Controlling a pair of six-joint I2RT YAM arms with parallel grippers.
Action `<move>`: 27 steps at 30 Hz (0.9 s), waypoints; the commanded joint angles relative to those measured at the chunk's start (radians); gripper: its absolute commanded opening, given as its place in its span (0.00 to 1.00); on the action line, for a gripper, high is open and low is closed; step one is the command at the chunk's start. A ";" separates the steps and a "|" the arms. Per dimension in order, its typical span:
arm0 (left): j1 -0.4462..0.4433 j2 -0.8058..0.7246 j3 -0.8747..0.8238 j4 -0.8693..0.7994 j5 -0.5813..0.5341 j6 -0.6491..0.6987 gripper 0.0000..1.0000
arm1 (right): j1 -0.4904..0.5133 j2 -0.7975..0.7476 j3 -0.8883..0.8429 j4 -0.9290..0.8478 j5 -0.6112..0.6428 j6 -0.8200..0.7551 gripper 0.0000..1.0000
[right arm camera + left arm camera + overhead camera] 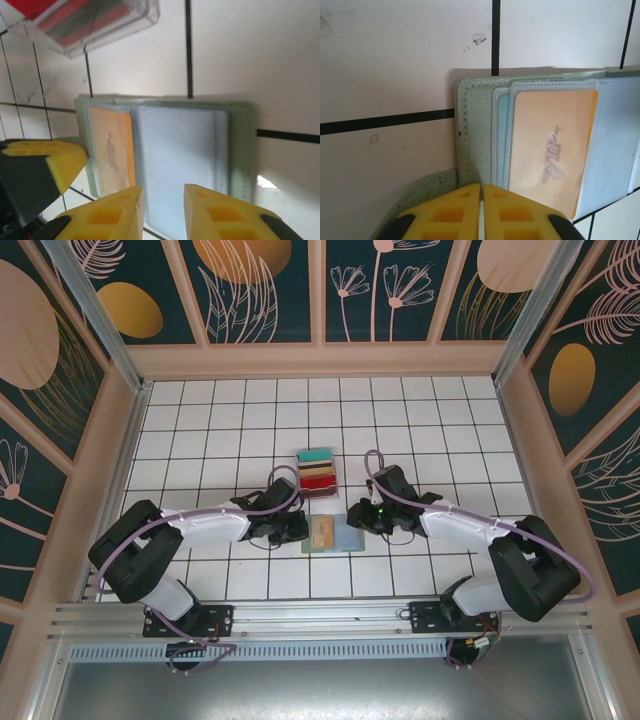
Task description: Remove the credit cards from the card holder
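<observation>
The card holder (343, 541) lies open on the tiles between both grippers, grey-green outside with a light-blue inner half (177, 155). An orange card (547, 145) marked VIP sits in a clear sleeve on its left half and is also seen as the orange card (110, 147). My left gripper (481, 188) is shut, its yellow tips resting at the wallet's stitched grey-green edge (472, 135). In the top view the left gripper (298, 530) is at the wallet's left side. My right gripper (162, 190) is open above the light-blue half, touching nothing; from above the right gripper (357, 517) is at the wallet's upper right.
A clear tray (318, 471) with a teal, tan and red stack stands just behind the wallet; the tray's corner (135, 20) is close beyond it. The left arm's yellow finger (47, 160) shows beside the wallet. Walls enclose the white tiled floor (230, 430).
</observation>
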 commanded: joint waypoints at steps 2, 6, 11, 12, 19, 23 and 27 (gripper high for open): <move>0.002 -0.043 0.022 0.024 0.020 0.004 0.13 | -0.013 0.002 -0.056 -0.021 0.046 -0.003 0.28; 0.001 -0.025 0.022 0.064 0.058 0.007 0.16 | -0.002 0.042 -0.077 0.029 0.021 0.009 0.28; 0.001 0.003 0.022 0.074 0.071 0.012 0.17 | 0.029 0.081 -0.074 0.047 0.029 0.015 0.28; 0.000 0.010 0.023 0.071 0.071 0.013 0.17 | 0.035 0.086 -0.073 0.053 0.028 0.018 0.28; 0.000 0.046 0.032 0.019 0.047 0.021 0.19 | 0.050 0.093 -0.073 0.066 0.026 0.032 0.27; 0.000 0.015 0.031 0.001 0.019 0.016 0.25 | 0.050 0.095 -0.074 0.068 0.025 0.032 0.28; -0.001 -0.024 0.026 -0.030 -0.028 0.003 0.27 | 0.050 0.102 -0.074 0.070 0.024 0.033 0.28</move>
